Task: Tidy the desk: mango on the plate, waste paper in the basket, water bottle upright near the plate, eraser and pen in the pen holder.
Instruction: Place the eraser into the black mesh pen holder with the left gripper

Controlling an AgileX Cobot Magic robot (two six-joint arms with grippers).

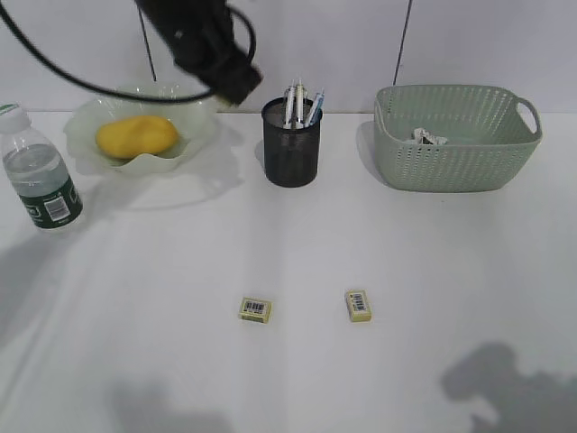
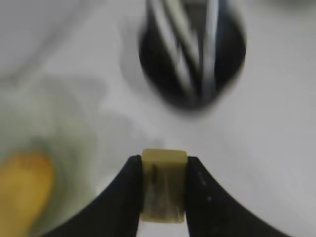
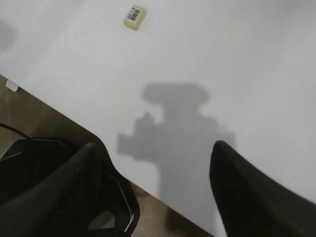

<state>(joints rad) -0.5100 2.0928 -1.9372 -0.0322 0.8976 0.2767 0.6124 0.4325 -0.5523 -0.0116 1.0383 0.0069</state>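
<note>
Nearest the camera on the white bench, two small yellow erasers are lying flat and well apart from each other, one left of the middle and the other to its right, each showing a barcode label. Farther back at the left edge, the water bottle is standing upright with its dark green label facing out, its left side being cut off by the frame, near the plate. Behind it the pale green plate is holding the mango, which is resting in its middle. At the centre, the black mesh pen holder is carrying several pens that are sticking up above its rim; how many is hard to make out. To the right, the sage-green basket is holding the waste paper, only partly showing over the front wall. Above the gap between plate and pen holder, the left hand is hovering, its dark body blocking part of the back wall in the exterior view; the left wrist view is showing its fingers pressing both sides of a third yellow eraser, with the pen holder and the mango blurred beyond. The right hand is hanging over the bench's near edge with its fingers spread wide and nothing between them, and it is lying outside the exterior view.
</note>
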